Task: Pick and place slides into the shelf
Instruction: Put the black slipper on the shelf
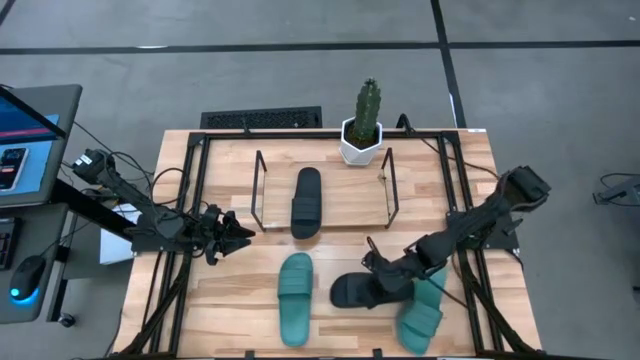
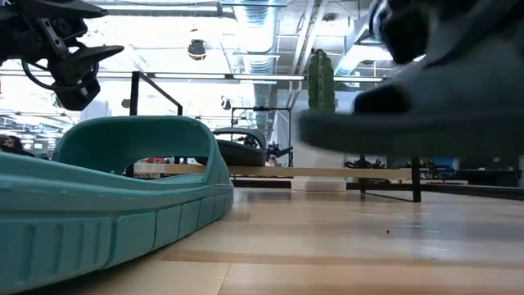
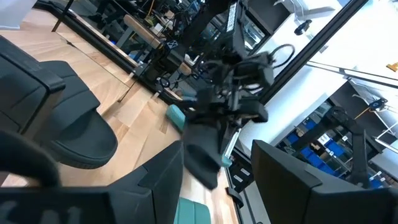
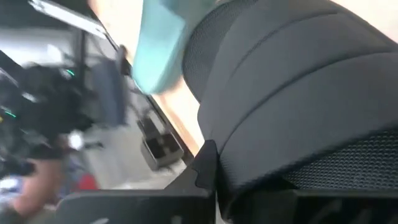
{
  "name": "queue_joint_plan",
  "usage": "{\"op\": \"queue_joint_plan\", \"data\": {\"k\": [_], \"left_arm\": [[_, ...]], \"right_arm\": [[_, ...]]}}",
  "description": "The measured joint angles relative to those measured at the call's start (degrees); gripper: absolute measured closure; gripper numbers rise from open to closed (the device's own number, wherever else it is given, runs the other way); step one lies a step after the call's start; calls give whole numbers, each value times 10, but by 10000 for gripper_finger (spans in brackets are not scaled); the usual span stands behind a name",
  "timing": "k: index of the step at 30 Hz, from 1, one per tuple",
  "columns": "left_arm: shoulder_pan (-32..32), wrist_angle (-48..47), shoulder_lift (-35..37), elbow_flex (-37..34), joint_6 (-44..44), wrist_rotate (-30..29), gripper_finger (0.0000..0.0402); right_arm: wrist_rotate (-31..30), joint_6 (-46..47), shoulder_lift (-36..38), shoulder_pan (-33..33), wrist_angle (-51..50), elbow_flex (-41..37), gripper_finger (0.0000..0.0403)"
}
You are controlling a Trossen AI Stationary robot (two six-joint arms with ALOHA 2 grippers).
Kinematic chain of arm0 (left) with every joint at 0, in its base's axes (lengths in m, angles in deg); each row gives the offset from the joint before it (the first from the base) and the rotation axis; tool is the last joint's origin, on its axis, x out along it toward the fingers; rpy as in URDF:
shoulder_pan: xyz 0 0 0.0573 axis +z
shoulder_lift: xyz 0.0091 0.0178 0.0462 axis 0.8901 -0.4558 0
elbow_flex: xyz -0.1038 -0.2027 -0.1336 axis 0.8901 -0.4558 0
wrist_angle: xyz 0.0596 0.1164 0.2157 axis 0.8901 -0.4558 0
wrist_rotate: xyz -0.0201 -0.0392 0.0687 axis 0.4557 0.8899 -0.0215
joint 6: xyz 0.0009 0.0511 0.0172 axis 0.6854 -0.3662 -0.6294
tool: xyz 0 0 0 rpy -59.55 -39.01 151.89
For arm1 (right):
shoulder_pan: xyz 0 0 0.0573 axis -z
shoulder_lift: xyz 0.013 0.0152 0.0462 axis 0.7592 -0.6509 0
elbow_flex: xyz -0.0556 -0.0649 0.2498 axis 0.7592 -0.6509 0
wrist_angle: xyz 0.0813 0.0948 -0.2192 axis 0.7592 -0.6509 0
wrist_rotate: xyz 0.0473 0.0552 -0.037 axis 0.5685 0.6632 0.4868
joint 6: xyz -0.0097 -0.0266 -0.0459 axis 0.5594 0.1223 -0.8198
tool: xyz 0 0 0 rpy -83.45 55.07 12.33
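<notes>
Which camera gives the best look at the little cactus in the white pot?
The high view: the cactus and its pot show whole behind the shelf. The low view shows only its green top. The wrist views don't show it.

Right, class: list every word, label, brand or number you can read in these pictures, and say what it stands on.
None can be read.
Laptop screen: coloured bands, any text too small.
Black slides, teal slides, plant pot: no visible markings.

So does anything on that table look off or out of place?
Only the black slide near the front: the right gripper is shut on it, and the low view shows it off the table. One black slide already lies in the shelf; two teal ones lie flat.
</notes>
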Motion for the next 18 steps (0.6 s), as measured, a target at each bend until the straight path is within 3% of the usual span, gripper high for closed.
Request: {"op": "queue_joint_plan", "data": {"k": [9, 18], "left_arm": [[0, -3, 0, 0, 1, 2, 226], [0, -8, 0, 0, 15, 3, 226]], "right_arm": [[12, -205, 35, 54, -387, 238, 401], [84, -418, -42, 135, -611, 488, 402]]}}
